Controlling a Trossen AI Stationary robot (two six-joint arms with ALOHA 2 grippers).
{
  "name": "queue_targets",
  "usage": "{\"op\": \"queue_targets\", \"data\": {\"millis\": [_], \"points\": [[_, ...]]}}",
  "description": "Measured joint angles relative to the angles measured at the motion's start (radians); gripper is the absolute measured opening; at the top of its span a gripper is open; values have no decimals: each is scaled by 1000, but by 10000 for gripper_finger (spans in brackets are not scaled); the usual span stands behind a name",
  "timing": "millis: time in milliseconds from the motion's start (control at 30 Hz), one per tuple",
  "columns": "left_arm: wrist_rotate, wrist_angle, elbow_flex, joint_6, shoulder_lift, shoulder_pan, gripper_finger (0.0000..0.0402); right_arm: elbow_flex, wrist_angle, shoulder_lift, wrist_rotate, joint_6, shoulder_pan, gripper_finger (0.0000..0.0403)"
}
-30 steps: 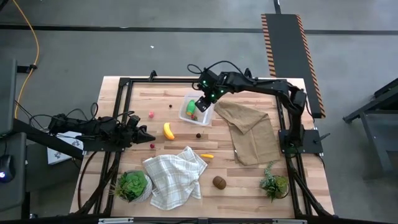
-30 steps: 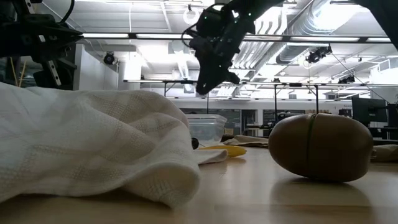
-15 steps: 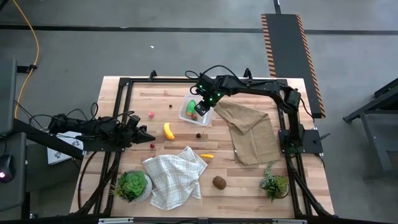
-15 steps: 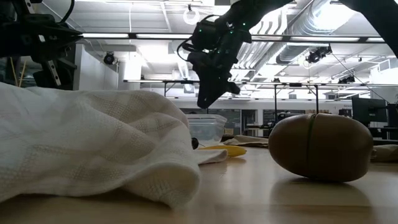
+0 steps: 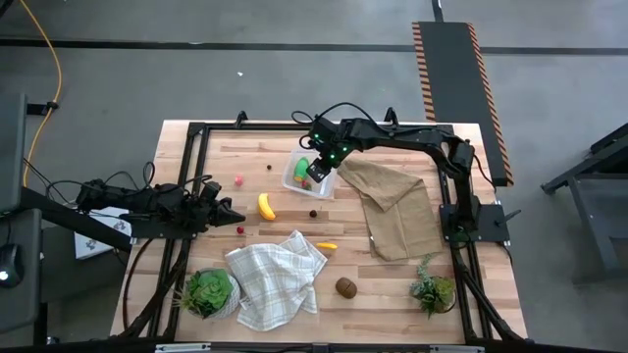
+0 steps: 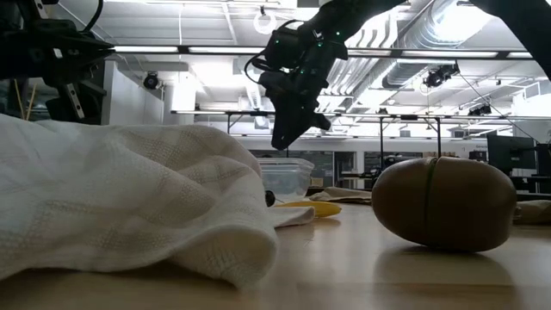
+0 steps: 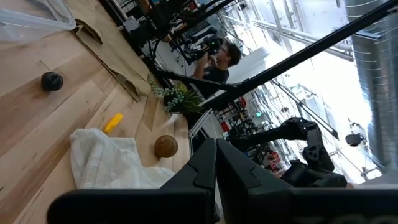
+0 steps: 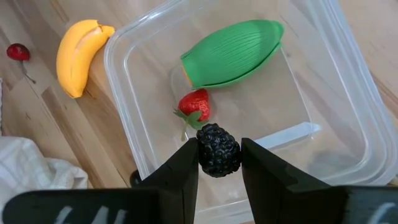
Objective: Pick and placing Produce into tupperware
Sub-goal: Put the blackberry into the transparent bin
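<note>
Since a second ago our right gripper point(image 8: 219, 163) has come down a little and still hangs directly over the tupperware, its fingers part-open and pinching a blackberry point(image 8: 218, 150). Inside the tupperware we see a green piece point(image 8: 231, 51) and a strawberry point(image 8: 194, 106). Just beside the tupperware lies the banana point(image 5: 266, 206); the kiwi point(image 5: 345, 287) sits well apart from it. Our left gripper point(image 5: 228, 210) waits closed, empty, beyond the banana.

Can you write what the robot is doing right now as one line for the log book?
right gripper: shut on dark bumpy blackberry, above clear square plastic container | inside: green ridged piece, red strawberry | left gripper: shut, waiting at table's left
</note>
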Motion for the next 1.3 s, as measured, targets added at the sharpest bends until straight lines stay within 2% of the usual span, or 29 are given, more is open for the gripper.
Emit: {"op": "queue_targets", "data": {"millis": [1300], "points": [[-7,0,0,-25,0,0,1,0,5,0,14,-51,-9,92]]}}
